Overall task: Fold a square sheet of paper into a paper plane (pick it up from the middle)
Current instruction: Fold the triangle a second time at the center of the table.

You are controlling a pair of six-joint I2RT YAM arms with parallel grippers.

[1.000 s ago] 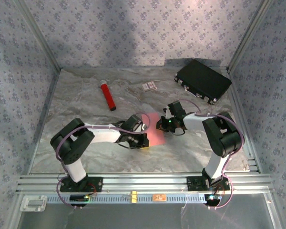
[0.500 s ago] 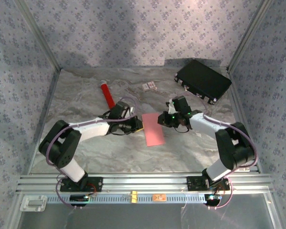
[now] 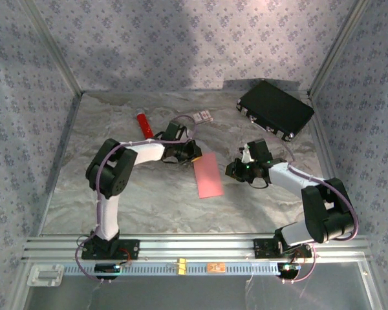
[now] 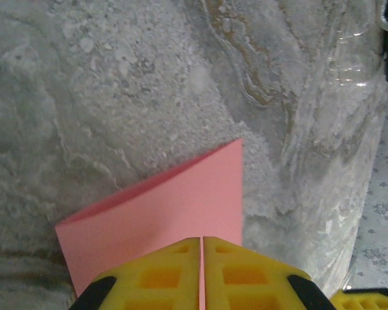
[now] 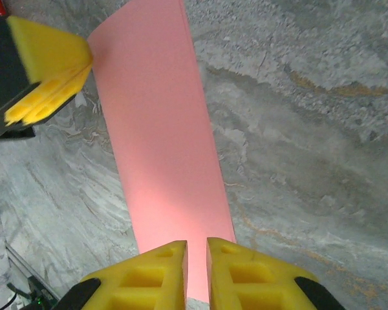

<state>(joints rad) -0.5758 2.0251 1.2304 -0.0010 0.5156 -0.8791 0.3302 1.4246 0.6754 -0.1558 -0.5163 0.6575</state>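
The pink sheet of paper (image 3: 209,175), folded into a long strip, is lying flat in the middle of the marble table (image 3: 149,194). The left gripper (image 4: 201,240) is sitting at its far end, fingers pressed tight together; whether they are nipping it, I cannot tell. The right gripper (image 5: 196,244) is sitting by its right side, fingers a sliver apart.

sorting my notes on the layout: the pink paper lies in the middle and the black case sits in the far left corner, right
No. The black case sits in the far right corner, as the top external view shows. The pink paper does lie in the middle.
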